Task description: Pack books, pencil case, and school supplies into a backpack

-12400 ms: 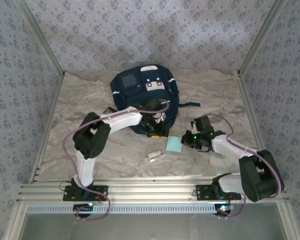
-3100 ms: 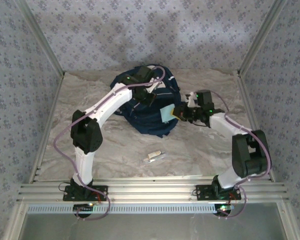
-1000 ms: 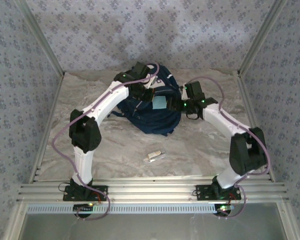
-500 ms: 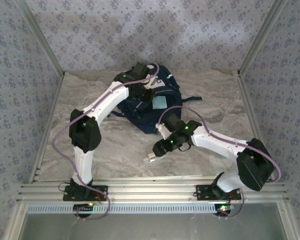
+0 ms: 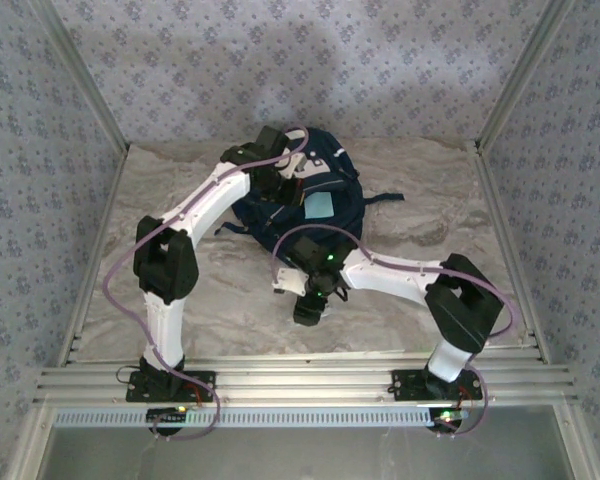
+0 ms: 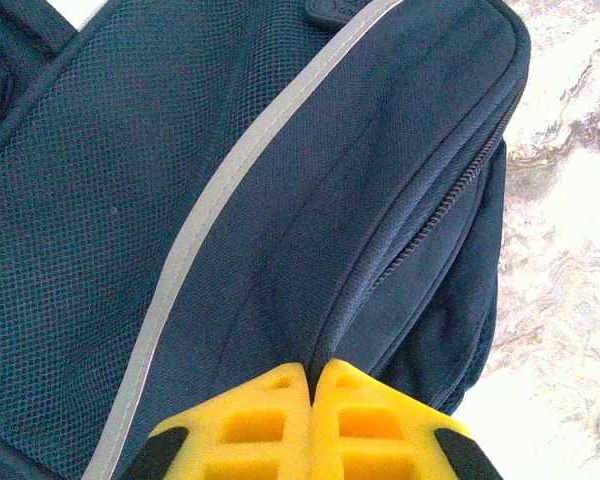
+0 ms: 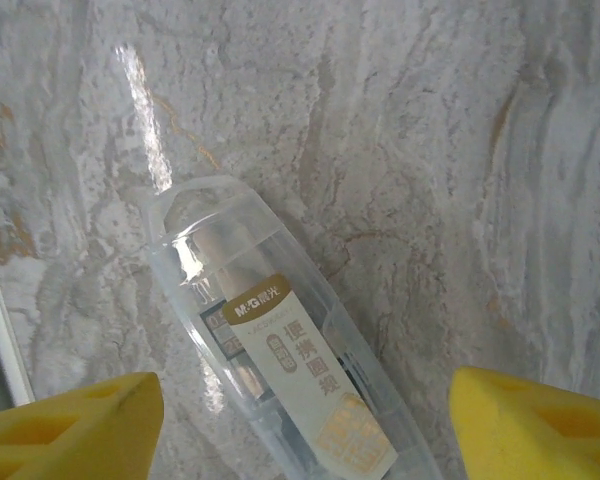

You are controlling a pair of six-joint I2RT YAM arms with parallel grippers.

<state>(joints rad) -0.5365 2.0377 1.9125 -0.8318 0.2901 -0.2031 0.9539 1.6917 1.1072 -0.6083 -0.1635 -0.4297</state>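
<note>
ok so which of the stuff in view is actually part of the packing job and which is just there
Part of the job:
backpack, its fabric pinched by the shut left gripper
light-blue pad, lying on the backpack
clear slim case, on the table under the open right gripper

Just there:
marbled table
patterned walls
metal rail

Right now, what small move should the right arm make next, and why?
Probably lower the right gripper straight down, then close it on the clear tube. Its jaws stand wide apart, with the tube lying flat on the marble table between them, not yet touched. The left gripper is shut on the backpack fabric, so the bag seems held ready.
</note>
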